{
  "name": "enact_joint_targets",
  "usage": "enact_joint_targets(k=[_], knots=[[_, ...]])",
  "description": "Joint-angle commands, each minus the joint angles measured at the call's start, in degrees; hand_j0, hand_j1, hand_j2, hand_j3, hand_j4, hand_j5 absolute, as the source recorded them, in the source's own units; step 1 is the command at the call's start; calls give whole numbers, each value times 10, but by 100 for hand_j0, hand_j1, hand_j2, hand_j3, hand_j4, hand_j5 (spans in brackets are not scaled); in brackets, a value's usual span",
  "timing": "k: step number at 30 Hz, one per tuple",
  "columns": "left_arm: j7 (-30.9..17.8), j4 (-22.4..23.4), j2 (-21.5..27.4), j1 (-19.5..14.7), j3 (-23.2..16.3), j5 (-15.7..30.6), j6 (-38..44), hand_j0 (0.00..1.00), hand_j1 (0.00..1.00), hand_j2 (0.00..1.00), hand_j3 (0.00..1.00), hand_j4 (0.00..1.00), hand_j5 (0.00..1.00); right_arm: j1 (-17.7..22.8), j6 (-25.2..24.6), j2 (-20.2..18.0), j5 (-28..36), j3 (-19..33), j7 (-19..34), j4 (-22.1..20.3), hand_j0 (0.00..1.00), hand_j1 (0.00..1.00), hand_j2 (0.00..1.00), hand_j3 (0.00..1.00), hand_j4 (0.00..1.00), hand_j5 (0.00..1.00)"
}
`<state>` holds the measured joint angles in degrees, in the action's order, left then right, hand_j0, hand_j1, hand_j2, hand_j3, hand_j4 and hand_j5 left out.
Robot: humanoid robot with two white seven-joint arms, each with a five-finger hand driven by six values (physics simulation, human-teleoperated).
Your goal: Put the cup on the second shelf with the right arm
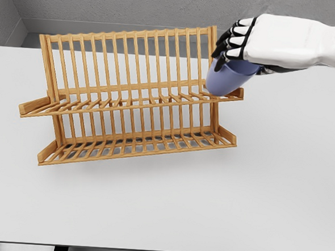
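Grey walls back a white table (pixel 277 183) carrying a wooden dish rack (pixel 129 100) (two-tiered). At the rack's upper-tier right end, the right hand (pixel 241 42) grips a blue cup (pixel 227 79), tilted.

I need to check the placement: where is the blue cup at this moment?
In the head view the blue cup is at the upper right, held tilted in the right hand, at the right end of the wooden rack's upper shelf.
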<state>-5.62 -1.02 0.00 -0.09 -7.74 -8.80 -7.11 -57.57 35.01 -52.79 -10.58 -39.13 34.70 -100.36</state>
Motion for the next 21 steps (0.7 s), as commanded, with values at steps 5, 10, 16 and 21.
enact_joint_targets(k=[5, 10, 16, 21], knots=[[0, 1, 0, 0, 0, 0, 0, 100, 100, 100, 100, 100, 100, 8, 0, 0, -1, -45, 3, 1, 67, 67, 67, 67, 67, 67], [0, 0, 0, 0, 0, 0, 0, 100, 100, 100, 100, 100, 100, 25, 0, -6, -2, -44, 3, 1, 68, 68, 68, 68, 68, 68], [0, 0, 0, 0, 0, 0, 0, 100, 100, 100, 100, 100, 100, 25, 0, -6, -2, -36, 3, -1, 100, 100, 100, 100, 100, 100], [0, 0, 0, 0, 0, 0, 0, 100, 100, 100, 100, 100, 100, 26, 0, -10, -2, 11, 3, -1, 100, 100, 100, 100, 100, 100]])
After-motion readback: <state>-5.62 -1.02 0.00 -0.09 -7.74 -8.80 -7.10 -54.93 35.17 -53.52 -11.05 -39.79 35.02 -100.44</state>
